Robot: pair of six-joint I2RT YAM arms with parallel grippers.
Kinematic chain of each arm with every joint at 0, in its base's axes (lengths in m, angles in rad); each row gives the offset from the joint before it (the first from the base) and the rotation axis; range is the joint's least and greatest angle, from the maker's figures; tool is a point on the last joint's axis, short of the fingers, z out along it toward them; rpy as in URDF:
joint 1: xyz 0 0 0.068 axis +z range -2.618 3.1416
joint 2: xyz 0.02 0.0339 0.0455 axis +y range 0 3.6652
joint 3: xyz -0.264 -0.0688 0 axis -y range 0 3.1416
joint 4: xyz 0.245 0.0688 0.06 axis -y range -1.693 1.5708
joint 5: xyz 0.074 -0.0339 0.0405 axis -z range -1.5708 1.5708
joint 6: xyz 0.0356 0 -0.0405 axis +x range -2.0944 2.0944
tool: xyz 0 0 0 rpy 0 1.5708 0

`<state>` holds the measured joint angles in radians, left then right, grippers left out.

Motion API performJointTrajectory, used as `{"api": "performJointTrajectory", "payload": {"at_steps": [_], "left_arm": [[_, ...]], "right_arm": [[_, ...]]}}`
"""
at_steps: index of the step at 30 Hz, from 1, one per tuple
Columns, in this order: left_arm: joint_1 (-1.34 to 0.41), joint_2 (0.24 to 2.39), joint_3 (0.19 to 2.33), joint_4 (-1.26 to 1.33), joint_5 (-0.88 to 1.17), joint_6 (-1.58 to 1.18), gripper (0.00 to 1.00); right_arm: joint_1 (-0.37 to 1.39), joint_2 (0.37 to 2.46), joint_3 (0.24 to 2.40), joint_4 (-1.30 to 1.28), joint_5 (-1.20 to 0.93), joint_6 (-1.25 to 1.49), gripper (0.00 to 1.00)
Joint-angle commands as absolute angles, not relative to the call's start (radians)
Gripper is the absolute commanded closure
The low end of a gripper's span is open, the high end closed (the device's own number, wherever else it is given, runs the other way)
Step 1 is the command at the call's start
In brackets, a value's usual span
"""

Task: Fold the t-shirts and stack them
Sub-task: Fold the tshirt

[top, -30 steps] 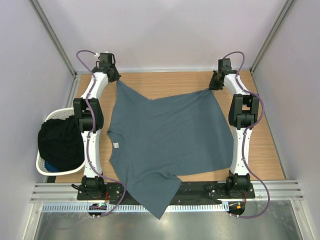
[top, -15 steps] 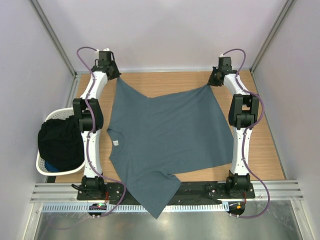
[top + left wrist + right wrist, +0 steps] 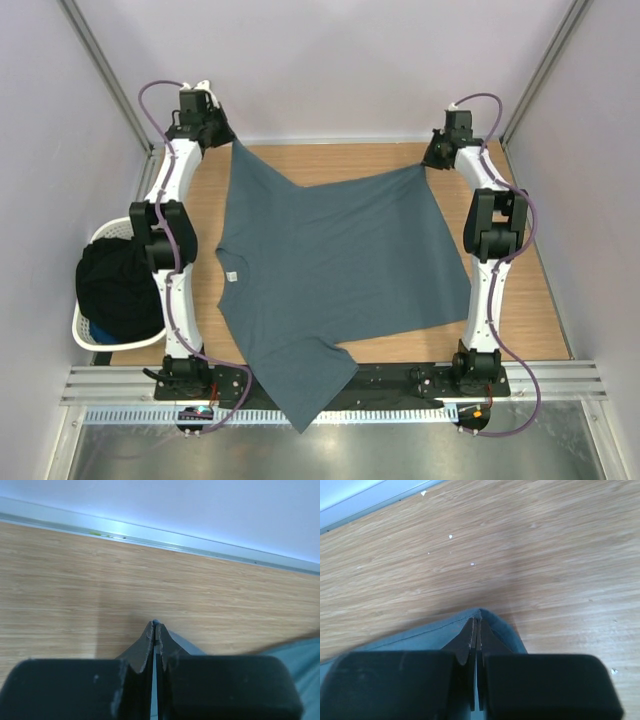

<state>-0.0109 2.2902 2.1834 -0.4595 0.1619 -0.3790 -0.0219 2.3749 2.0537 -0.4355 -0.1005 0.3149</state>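
2 corners of the t-shirt are pinched tight, 1 by the left gripper, 1 by the right gripper. The cloth spreads behind them over the table. Each bite is tiny, so a hard tug could pull a corner loose.

slate blue-grey t-shirt, white label; light wood-grain table; white basket

Wooden table beneath spread slate-blue t-shirt
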Motion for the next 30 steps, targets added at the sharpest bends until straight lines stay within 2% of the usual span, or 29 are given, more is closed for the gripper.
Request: {"api": "performJointTrajectory", "payload": {"at_steps": [1, 11, 15, 22, 30], "left_arm": [[-0.006, 2.18, 2.143, -0.384, 0.241, -0.339, 1.0], [-0.006, 2.021, 1.922, -0.318, 0.373, -0.308, 1.0], [-0.005, 1.915, 1.758, -0.279, 0.38, -0.296, 1.0], [-0.006, 1.763, 1.643, -0.265, 0.373, -0.291, 1.0], [-0.009, 1.645, 1.511, -0.301, 0.402, -0.262, 1.0]], "right_arm": [[-0.026, 2.257, 2.01, -0.382, -0.104, 0.295, 0.99], [-0.035, 2.217, 1.947, -0.379, -0.11, 0.262, 0.99], [-0.058, 2.198, 1.899, -0.353, -0.15, 0.255, 0.99], [-0.074, 2.21, 1.901, -0.305, -0.274, 0.256, 0.99], [-0.074, 2.207, 1.914, -0.265, -0.308, 0.226, 0.99]]}}
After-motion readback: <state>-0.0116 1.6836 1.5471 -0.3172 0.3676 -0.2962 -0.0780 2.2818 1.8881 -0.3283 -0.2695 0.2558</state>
